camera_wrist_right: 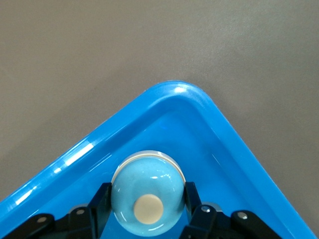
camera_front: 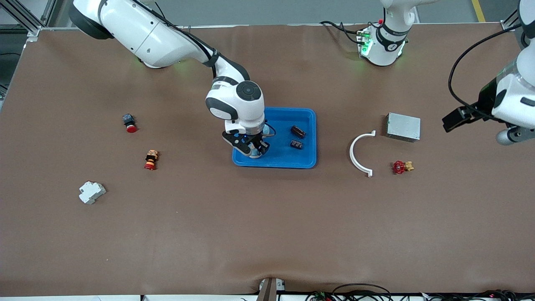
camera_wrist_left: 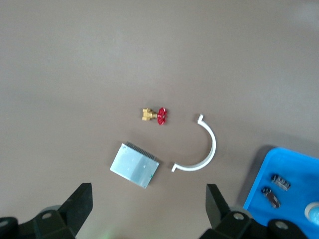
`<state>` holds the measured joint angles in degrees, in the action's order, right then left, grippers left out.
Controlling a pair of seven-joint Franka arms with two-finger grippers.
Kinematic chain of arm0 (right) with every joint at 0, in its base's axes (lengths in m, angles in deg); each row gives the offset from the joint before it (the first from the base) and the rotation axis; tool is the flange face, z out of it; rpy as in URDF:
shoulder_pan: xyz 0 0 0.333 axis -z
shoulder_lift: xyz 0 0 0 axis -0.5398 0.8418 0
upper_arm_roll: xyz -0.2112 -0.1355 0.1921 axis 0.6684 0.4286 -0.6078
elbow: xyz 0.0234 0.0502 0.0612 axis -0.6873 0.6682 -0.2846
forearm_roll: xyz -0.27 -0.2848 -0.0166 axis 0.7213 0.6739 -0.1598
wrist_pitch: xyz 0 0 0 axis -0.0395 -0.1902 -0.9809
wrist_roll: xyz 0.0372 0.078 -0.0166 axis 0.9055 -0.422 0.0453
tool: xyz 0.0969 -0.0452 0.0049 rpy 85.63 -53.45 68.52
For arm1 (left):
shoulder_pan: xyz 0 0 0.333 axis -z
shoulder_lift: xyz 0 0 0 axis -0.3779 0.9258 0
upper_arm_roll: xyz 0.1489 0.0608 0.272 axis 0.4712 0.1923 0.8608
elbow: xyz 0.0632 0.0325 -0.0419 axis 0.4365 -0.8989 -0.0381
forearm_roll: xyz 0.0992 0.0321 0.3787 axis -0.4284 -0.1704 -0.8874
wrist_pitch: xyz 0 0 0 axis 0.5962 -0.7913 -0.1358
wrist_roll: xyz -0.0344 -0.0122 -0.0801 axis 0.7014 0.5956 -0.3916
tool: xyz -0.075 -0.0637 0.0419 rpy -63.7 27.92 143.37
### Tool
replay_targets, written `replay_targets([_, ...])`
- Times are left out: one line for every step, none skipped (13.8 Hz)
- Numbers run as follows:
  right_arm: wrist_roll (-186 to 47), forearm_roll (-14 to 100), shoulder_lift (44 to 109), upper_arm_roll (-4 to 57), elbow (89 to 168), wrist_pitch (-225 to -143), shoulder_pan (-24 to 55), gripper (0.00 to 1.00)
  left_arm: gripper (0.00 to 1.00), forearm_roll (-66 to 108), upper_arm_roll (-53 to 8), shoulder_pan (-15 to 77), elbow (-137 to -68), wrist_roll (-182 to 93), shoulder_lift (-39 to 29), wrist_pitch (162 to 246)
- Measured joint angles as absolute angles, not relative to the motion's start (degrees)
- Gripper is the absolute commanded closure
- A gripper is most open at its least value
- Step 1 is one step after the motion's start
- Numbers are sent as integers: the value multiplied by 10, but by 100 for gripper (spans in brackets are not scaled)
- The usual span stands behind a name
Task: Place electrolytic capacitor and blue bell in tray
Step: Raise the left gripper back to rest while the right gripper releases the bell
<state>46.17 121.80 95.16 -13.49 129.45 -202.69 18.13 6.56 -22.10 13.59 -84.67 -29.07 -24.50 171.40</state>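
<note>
The bright blue tray (camera_front: 307, 115) lies mid-table. My right gripper (camera_front: 255, 151) is down in the tray's corner nearer the front camera, toward the right arm's end. It is shut on the light blue bell (camera_wrist_right: 147, 191), whose dome with a cream button sits between the two fingers (camera_wrist_right: 98, 204). The tray's rim (camera_wrist_right: 174, 89) curves round it. Two dark electrolytic capacitors (camera_front: 298, 132) (camera_front: 296, 144) lie in the tray toward the left arm's end; they also show in the left wrist view (camera_wrist_left: 280, 181). My left gripper (camera_front: 453, 119) is open and empty, moving above the table's left-arm end (camera_wrist_left: 148, 191).
A grey metal box (camera_front: 403, 126), a white curved bracket (camera_front: 358, 154) and a red-handled brass valve (camera_front: 401, 167) lie toward the left arm's end. Two red push buttons (camera_front: 129, 123) (camera_front: 151, 159) and a white breaker (camera_front: 91, 192) lie toward the right arm's end.
</note>
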Motion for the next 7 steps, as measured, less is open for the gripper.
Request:
replay_targets([462, 1218, 952, -134, 1295, -2027, 181, 100, 0, 80, -191, 154, -865, -312, -263, 1714])
replay_targets([462, 1218, 953, -134, 1295, -2028, 181, 100, 0, 87, -163, 170, -881, -334, -279, 1714])
replay_targets([464, 1218, 954, -134, 1295, -2028, 179, 100, 0, 92, -137, 185, -895, -360, -295, 1715])
replay_targets([467, 1218, 954, -134, 1295, -2029, 177, 100, 0, 98, -115, 196, -907, -386, -310, 1717])
replay_targets([471, 1218, 955, -133, 1295, -2029, 174, 100, 0, 106, -98, 204, -922, -403, -325, 1724])
replay_targets([474, 1218, 956, -131, 1295, -2029, 170, 100, 0, 114, -88, 208, -941, -412, -342, 1734])
replay_targets([475, 1218, 957, -127, 1295, -2029, 164, 100, 0, 117, -85, 212, -961, -418, -359, 1743])
